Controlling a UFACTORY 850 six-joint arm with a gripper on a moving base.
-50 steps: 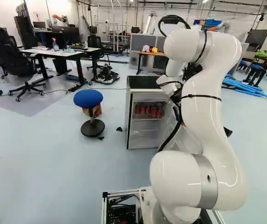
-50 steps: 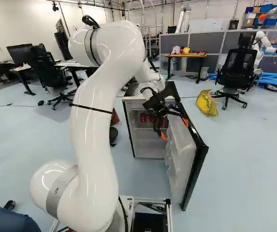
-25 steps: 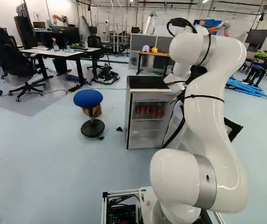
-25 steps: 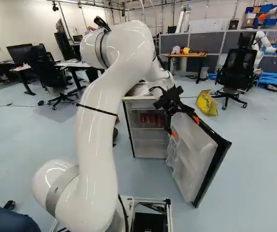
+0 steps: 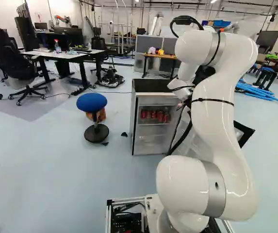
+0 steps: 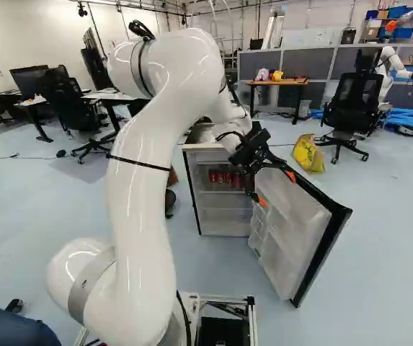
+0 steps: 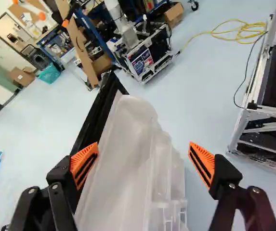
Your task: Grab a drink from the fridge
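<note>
Watching my claw (image 6: 277, 189) gape wide, pale door lining (image 7: 125, 168) between its fingers. Red cans (image 5: 154, 116) stand left of it, inside the fridge (image 5: 151, 86).

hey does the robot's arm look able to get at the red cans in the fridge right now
Probably yes: the fridge door stands open and the red cans look unblocked. The open gripper is at the door, though, so it would likely need to move across first.
</note>
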